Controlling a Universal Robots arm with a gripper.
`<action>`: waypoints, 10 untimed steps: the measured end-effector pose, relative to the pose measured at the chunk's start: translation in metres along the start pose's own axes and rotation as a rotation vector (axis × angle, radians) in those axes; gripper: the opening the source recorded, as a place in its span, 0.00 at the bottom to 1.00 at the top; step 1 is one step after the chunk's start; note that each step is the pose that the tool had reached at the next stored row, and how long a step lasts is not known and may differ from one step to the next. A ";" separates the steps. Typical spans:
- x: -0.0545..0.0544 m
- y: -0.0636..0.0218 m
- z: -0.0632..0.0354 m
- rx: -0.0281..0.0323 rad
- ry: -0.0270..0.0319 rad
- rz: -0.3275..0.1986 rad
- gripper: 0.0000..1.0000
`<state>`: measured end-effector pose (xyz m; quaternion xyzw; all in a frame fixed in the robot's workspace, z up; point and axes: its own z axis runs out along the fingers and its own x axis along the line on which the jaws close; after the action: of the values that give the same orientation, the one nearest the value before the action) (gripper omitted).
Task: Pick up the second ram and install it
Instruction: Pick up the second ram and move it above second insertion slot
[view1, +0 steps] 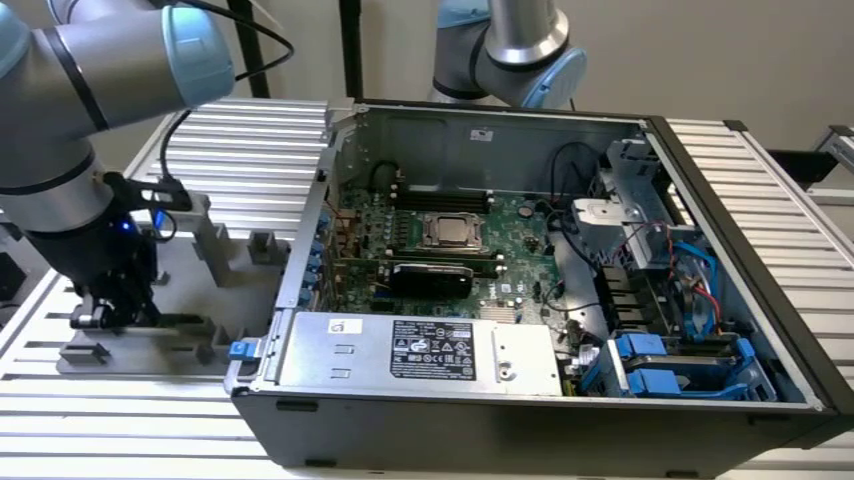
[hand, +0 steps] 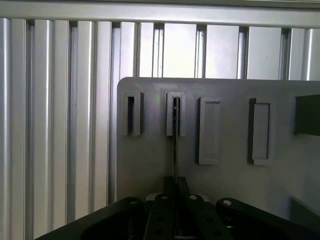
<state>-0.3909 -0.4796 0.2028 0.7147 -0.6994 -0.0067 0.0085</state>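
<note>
Wrist view: gripper (hand: 175, 184) fingers (hand: 183, 186) set narrow, pinching the second ram (hand: 175, 145), seen edge-on as a thin dark strip standing in a slot of the grey holder (hand: 225, 180). Exterior view: gripper low over that holder on the slatted desk (view1: 134, 445), at the exterior view's left of the open computer case (view1: 534, 425).
</note>
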 end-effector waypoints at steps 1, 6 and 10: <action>0.000 0.0000 -0.0019 0.0000 0.0001 0.000 0.00; 0.000 0.0003 -0.0142 0.0000 0.0000 0.000 0.00; 0.000 0.0007 -0.0311 0.0000 0.0000 0.000 0.00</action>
<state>-0.3909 -0.4796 0.2340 0.7147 -0.6994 -0.0066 0.0085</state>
